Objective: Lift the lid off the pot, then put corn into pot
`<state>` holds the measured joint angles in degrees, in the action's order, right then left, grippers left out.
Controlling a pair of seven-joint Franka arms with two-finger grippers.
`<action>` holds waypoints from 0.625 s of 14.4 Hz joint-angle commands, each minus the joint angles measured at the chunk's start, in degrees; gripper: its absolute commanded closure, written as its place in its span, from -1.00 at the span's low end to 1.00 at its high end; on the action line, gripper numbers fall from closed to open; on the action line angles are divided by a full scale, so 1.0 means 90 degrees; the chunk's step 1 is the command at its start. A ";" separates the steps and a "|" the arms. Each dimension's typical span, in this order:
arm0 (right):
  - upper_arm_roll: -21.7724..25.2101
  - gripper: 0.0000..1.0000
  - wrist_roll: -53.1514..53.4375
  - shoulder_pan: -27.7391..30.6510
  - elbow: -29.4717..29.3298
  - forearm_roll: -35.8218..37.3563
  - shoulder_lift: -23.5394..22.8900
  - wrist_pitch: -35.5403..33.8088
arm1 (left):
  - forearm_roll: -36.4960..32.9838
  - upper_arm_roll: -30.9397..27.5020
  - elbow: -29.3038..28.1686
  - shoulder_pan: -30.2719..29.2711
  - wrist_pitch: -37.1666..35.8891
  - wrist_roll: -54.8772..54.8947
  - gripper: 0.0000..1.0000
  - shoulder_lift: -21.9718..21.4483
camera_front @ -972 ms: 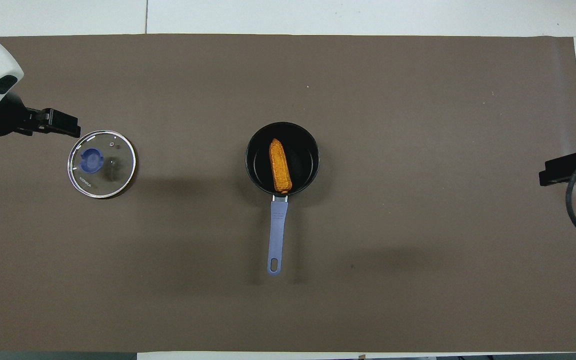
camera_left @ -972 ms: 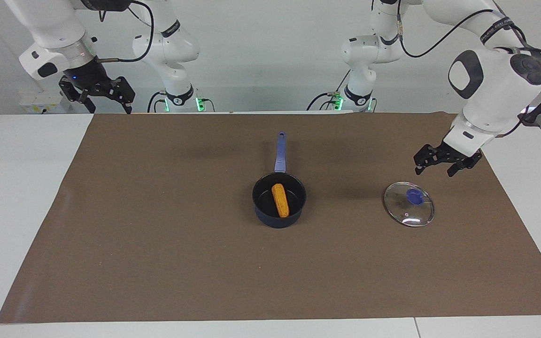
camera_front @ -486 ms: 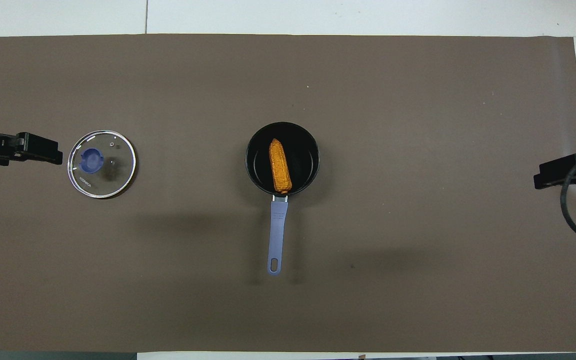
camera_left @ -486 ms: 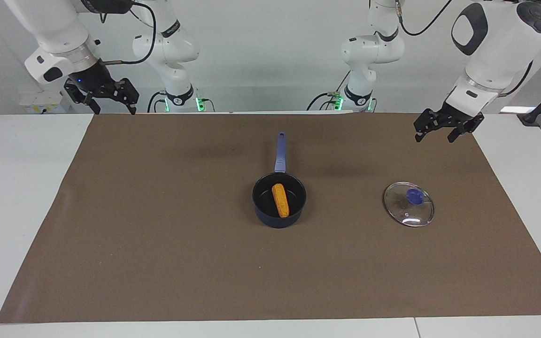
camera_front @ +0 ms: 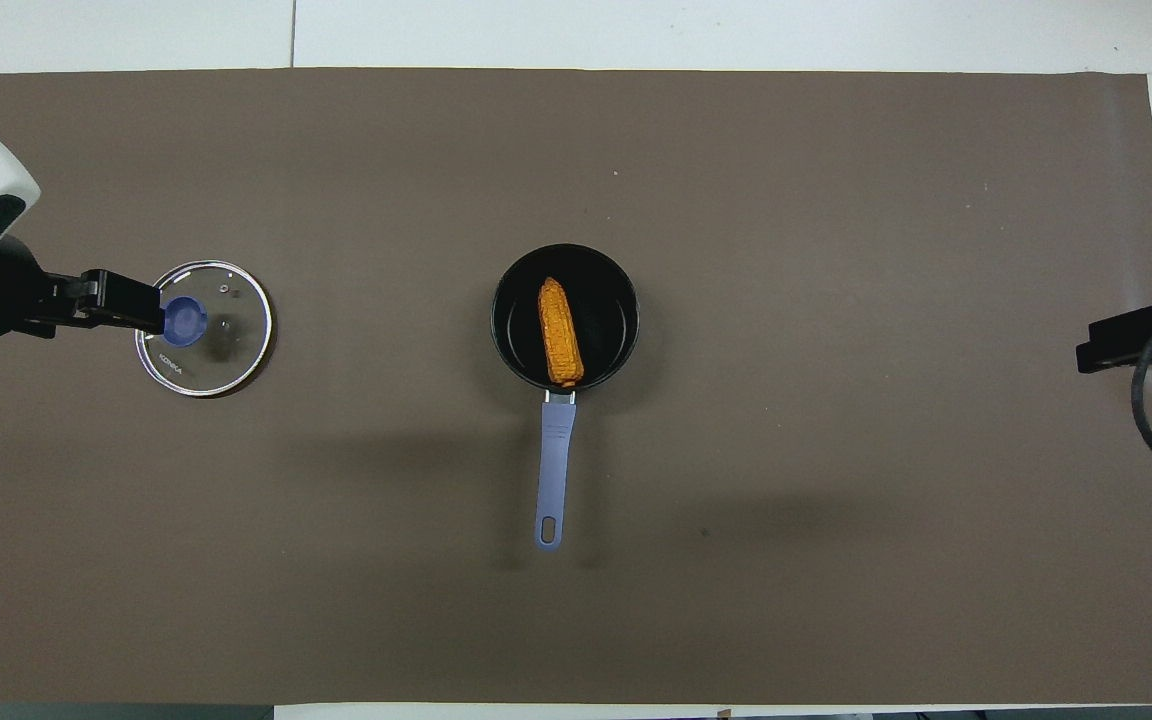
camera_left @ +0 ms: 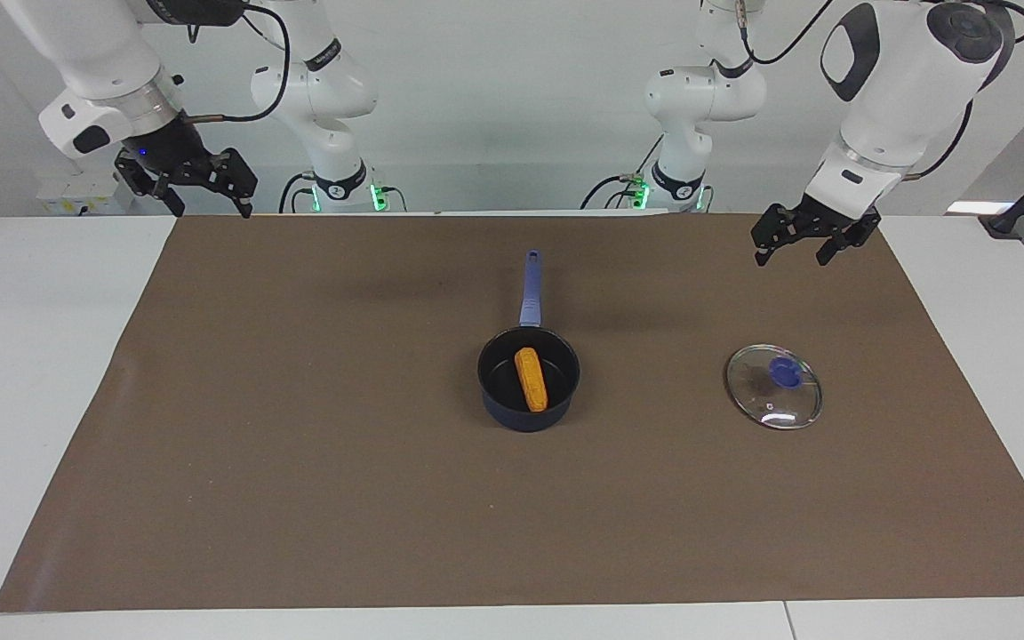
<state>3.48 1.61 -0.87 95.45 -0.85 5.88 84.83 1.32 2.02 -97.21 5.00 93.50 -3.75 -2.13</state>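
From the facing view, a brown mat (camera_left: 512, 409) covers a white counter (camera_left: 41, 356). The pot (camera_left: 529, 380) sits mid-mat, its handle pointing toward the robots. The corn (camera_left: 531, 379) lies inside the pot, on the black bottom. The lid (camera_left: 773, 387) rests flat on the mat, well apart from the pot toward the left arm's end of the counter, knob up. The left claw (camera_left: 792, 242) hangs raised in the air over the mat, above the lid, its arm bent down from a high elbow; its fingers stand apart, holding nothing. The right claw (camera_left: 201, 194) hangs high over the mat, far from the pot toward the right arm's end, fingers apart and empty, the arm waiting.

From overhead, the corn (camera_front: 559, 332) lies along the pot (camera_front: 596, 290), in line with the handle. The left claw (camera_front: 126, 303) overlaps the rim of the lid (camera_front: 226, 335) in this view. The right claw (camera_front: 1121, 340) shows at the mat's end, level with the pot.
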 commanded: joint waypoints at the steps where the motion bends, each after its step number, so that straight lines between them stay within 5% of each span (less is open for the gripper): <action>1: -0.0055 -1.00 0.0007 0.0106 0.0352 -0.0091 0.0226 0.0174 | -0.0166 -0.0088 0.0177 0.0099 -0.0204 -0.0023 -1.00 0.0070; 9: -0.0007 -1.00 0.0065 0.0116 0.0313 -0.0100 0.0245 0.0154 | -0.0147 -0.0058 0.0196 0.0079 -0.0262 -0.0023 -1.00 0.0060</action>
